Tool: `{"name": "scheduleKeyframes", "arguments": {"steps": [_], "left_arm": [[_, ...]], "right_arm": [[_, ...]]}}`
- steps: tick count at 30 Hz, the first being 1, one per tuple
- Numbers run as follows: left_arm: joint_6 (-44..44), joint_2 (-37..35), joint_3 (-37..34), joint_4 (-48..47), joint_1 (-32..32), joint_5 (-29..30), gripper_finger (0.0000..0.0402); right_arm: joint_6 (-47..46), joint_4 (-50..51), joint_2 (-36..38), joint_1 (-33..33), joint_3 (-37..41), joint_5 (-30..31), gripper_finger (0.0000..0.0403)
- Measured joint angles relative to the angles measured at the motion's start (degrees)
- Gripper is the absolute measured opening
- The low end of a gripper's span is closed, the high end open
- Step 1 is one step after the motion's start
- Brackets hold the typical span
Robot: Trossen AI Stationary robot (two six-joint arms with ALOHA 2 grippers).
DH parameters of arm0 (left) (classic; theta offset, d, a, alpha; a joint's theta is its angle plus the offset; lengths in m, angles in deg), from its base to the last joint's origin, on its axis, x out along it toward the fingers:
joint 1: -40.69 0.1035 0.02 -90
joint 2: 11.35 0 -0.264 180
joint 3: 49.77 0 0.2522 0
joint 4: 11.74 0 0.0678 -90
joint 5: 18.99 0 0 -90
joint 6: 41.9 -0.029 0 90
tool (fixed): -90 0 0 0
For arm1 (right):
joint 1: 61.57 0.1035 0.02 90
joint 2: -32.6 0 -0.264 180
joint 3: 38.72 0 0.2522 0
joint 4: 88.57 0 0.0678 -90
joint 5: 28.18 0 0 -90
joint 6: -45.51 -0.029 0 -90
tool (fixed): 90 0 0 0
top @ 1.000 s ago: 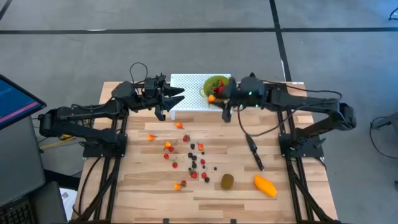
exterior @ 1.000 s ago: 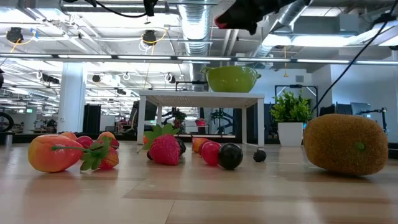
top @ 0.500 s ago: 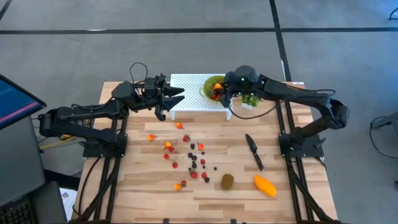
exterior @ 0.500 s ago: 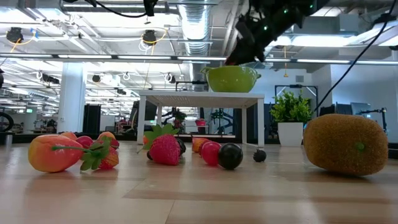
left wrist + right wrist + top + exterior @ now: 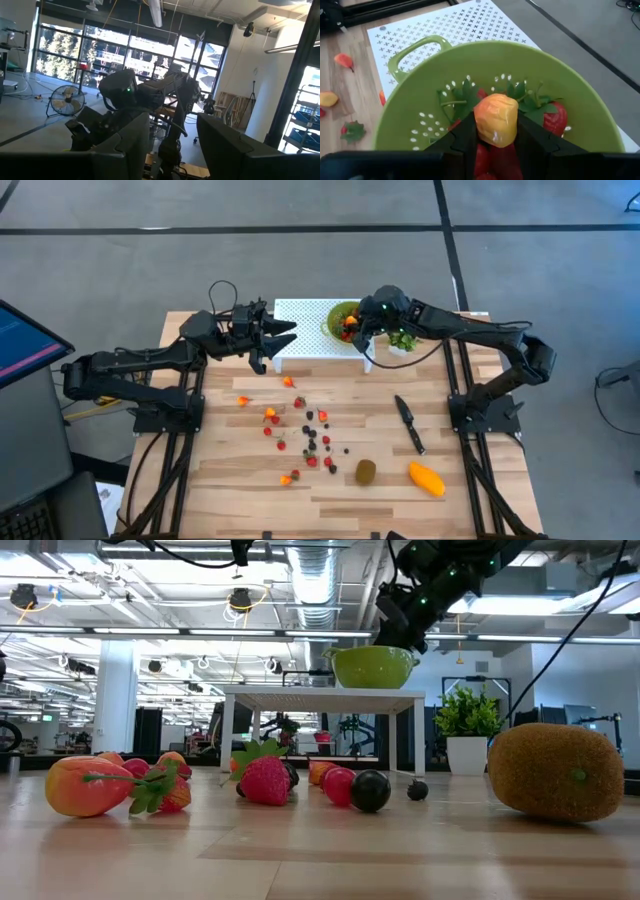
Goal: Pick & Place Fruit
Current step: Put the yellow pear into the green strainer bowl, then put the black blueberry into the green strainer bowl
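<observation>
Nearest to us in the low view: the fuzzy brown oval kiwi [image 5: 556, 771] at 3 o'clock, a glossy dark berry [image 5: 370, 790] and a dimpled red strawberry [image 5: 266, 780] with a green leaf cap mid-table, and a smooth orange-pink piece [image 5: 85, 786] at 9 o'clock. All of them lie on the pale wood-plank table [image 5: 470, 480].

From above, we see the small berry pieces [image 5: 310, 435] scattered around table centre. The kiwi [image 5: 366, 471] lies at 4 o'clock of them. The orange-yellow mango [image 5: 427, 478] sits beside it toward 4 o'clock. A slim black knife [image 5: 409, 423] lies at 3 o'clock of the scatter.

Farther back stands a white perforated stand [image 5: 300, 330] with a cross-hole pattern, raised on legs. On it sits a green colander [image 5: 420, 115], round, smooth plastic, with drain holes and a loop handle. Several strawberries [image 5: 554, 118] already lie inside.

The right gripper [image 5: 494, 131] hangs just over the colander. Its dark fingers [image 5: 532, 137] pinch a yellow-orange fruit piece [image 5: 495, 120] from both sides.

The left gripper [image 5: 283, 333] hovers at the stand's 9 o'clock edge, fingers spread partway, holding nothing. A green potted plant [image 5: 402, 340] stands at 3 o'clock of the colander.

We can read no writing or labels.
</observation>
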Motion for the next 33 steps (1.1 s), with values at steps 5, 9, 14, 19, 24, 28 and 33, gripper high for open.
{"name": "scheduleKeyframes", "arguments": {"steps": [5, 9, 14, 19, 24, 28, 33], "left_arm": [[0.0, 0.0, 0.0, 0.0, 0.0, 0.0, 0.0159], [0.0, 0.0, 0.0, 0.0, 0.0, 0.0, 0.0159], [0.0, 0.0, 0.0, 0.0, 0.0, 0.0, 0.0159], [0.0, 0.0, 0.0, 0.0, 0.0, 0.0, 0.0159], [0.0, 0.0, 0.0, 0.0, 0.0, 0.0, 0.0159], [0.0, 0.0, 0.0, 0.0, 0.0, 0.0, 0.0159], [0.0, 0.0, 0.0, 0.0, 0.0, 0.0, 0.0159]], "right_arm": [[-1.6, 0.0, 0.0, -0.2, 0.0, 0.0, 0.0105], [-1.7, 0.0, 0.0, -0.5, 0.0, 0.0, 0.0134], [-1.5, 0.0, 0.0, -0.5, 0.0, 0.0, 0.0195], [-1.5, 0.3, 0.0, -0.3, -1.0, 0.0, 0.0243], [-0.1, 0.8, 1.4, 2.4, -5.1, -0.1, 0.0252], [2.6, 1.5, 3.4, 6.7, -8.8, -0.2, 0.0247], [3.6, 2.6, 5.4, 13.3, -12.3, -0.2, 0.0245]]}}
